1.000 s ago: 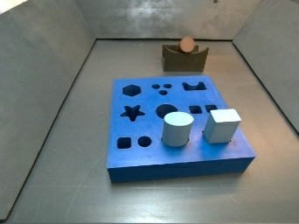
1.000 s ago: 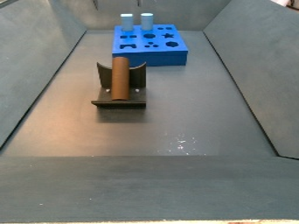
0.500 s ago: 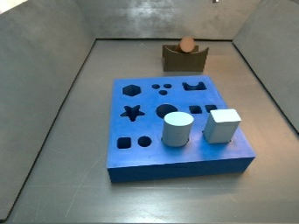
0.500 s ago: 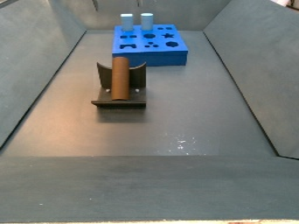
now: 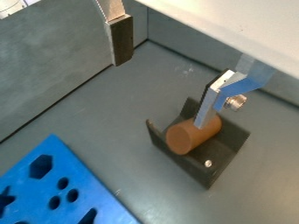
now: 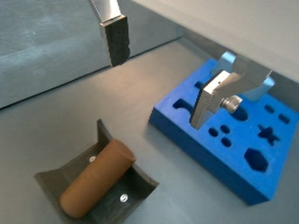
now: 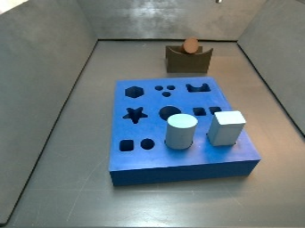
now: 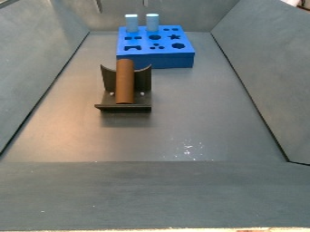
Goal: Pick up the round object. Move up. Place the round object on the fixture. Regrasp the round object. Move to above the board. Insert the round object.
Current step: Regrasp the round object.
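The round object lies on its side in the notch of the fixture, its brown length cradled between the two raised sides. In a side view only its round end shows above the dark block; in both wrist views the peg rests the same way in the fixture, with nothing touching it.

The board sits flat on the grey floor, well apart from the fixture. Most of its cut-outs stand empty: the star, the hexagon, several round and square holes. Two hold pieces, a pale cylinder and a white square block, both upright near one edge of the slab. In a side view these two show only as small pale tops at the far edge of the board. In the wrist views the board is partly cut off and the pale pieces appear in only one, behind a silver finger.

The claw shows clearly in the wrist views alone, raised above the floor over the fixture and board. Its fingers stand wide apart, holding nothing; the other silver plate crosses in front of the peg in one picture and the board in the other.
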